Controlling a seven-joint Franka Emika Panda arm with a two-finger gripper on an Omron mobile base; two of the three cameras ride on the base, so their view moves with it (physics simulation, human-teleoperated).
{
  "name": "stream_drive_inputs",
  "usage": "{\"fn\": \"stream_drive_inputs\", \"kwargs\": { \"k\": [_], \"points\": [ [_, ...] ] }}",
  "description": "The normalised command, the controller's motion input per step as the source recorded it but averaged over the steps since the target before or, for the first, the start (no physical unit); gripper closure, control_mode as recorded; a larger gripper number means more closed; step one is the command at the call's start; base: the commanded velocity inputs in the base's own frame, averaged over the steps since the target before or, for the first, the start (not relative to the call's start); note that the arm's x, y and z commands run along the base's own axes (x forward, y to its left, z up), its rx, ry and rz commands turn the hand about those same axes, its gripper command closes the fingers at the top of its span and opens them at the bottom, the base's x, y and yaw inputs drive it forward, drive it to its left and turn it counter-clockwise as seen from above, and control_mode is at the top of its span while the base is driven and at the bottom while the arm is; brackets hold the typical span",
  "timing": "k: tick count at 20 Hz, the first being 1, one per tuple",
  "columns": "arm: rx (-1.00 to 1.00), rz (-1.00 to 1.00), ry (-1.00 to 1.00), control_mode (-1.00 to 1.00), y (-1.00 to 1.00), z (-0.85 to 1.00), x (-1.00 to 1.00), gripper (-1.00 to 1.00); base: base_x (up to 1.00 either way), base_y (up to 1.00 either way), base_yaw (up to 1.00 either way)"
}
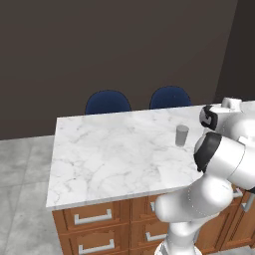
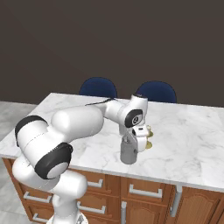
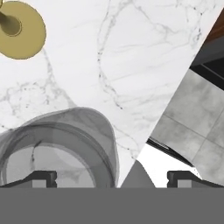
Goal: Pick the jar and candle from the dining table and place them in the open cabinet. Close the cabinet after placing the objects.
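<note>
A dark brown wall [image 1: 124, 50] closes the far side of the room, and before it the dining table [image 1: 114, 154] is seen with its white veined marble top over brown drawers fitted with silver bar handles. Two blue chairs [image 2: 99, 88] are tucked behind the far edge, so that little more than their rounded backs can be made out. The grey tiled floor [image 1: 22, 164] is seen to the left of the table. The white arm is bent forward and down over the near right part of the top, and in the left base view its bulk covers that corner. The jar [image 2: 128, 152] stands near the front edge, directly under the hand; in the hand view its rim is cut off at the bottom. The candle [image 2: 148, 142] is largely hidden behind the hand, just beyond the jar; only its brass base is clearly shown, and whether the two touch cannot be told. The gripper [image 3: 112, 178] is held above the jar, fingers spread wide, nothing gripped.
</note>
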Motion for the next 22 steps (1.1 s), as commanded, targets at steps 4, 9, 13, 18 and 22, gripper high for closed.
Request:
{"fn": "stream_drive_inputs", "kwargs": {
  "k": [4, 9, 13, 18, 22],
  "points": [
    [0.00, 0.00, 0.00, -1.00, 0.00, -0.09, 0.00, -1.00, 0.00, 0.00, 0.00],
    [0.00, 0.00, 0.00, -1.00, 0.00, -0.16, 0.00, -1.00, 0.00, 0.00, 0.00],
    [0.00, 0.00, 0.00, -1.00, 0.00, -0.20, 0.00, 1.00, 0.00, 0.00, 0.00],
    [0.00, 0.00, 0.00, -1.00, 0.00, -0.14, 0.00, 1.00, 0.00, 0.00, 0.00],
    [0.00, 0.00, 0.00, -1.00, 0.00, -0.07, 0.00, 1.00, 0.00, 0.00, 0.00]
  ]
}}
